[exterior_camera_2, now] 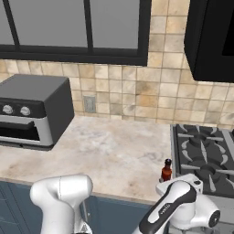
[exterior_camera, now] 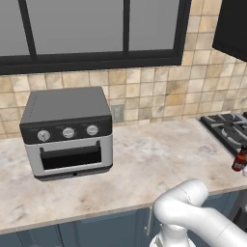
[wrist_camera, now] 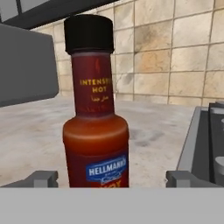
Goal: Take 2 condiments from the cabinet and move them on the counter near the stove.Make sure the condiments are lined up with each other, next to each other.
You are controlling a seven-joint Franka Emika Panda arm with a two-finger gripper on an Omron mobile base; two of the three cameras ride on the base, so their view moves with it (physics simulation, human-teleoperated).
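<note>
You are looking, at the far left, at the grey toaster oven (exterior_camera: 67,132) sitting on the beige counter (exterior_camera: 144,164) with its three knobs facing you, under the dark-framed window (exterior_camera: 91,34) and the tan tiled wall (exterior_camera_2: 137,91). Moving right along the worktop, the stone is lying bare until you are reaching the hot-sauce bottle (exterior_camera_2: 167,170) – it is standing upright near the front edge of the counter, just beside the left side of the stove (exterior_camera_2: 203,155), whose black grates are showing beyond it. In the left base view the same bottle (exterior_camera: 239,159) is showing at the right border, just in front of the stove (exterior_camera: 229,128). From the hand camera you are seeing the bottle (wrist_camera: 95,127) up close (black cap, red neck, a blue label low on the body), and it is standing between the two finger tips (wrist_camera: 43,178); the gripper (wrist_camera: 111,179) is spread wide, with a clear gap on each side of the bottle, so the fingers are released and not grasping it. At the upper right, the dark cabinet (exterior_camera_2: 212,39) is hanging on the wall above the stove – its inside is too dark for you to tell what it is holding.
</note>
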